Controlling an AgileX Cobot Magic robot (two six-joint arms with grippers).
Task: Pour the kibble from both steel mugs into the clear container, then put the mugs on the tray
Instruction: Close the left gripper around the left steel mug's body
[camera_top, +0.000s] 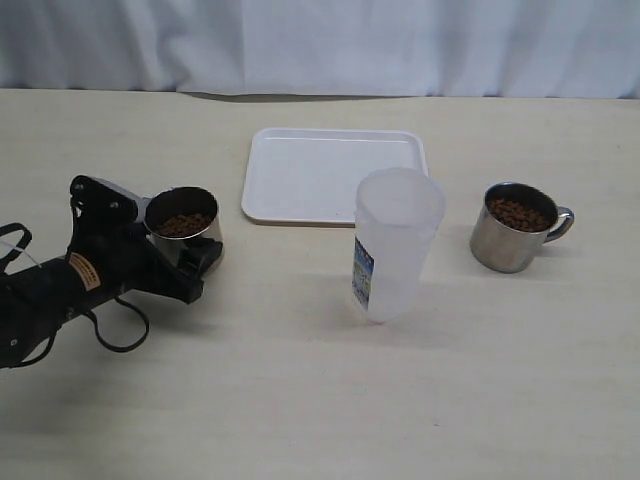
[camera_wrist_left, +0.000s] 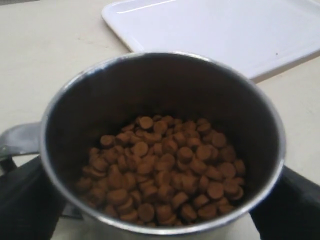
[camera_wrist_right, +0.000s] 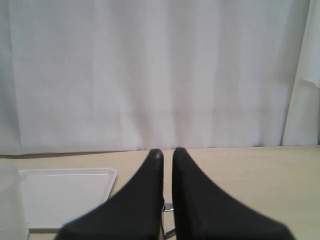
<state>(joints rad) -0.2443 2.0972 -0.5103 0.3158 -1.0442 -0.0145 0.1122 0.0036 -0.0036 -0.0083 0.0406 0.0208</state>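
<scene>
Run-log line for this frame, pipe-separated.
left tool around left steel mug with kibble, grip unclear | right tool shut, empty | right steel mug unpoured | clear container empty | tray bare

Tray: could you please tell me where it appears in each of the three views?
Exterior: tray at upper centre, behind the container.
Left wrist: tray beyond the far rim of the mug.
Right wrist: tray between the container's edge and the fingers.
Shared landmark: the container, in the exterior and right wrist views; the left wrist view lacks it.
</scene>
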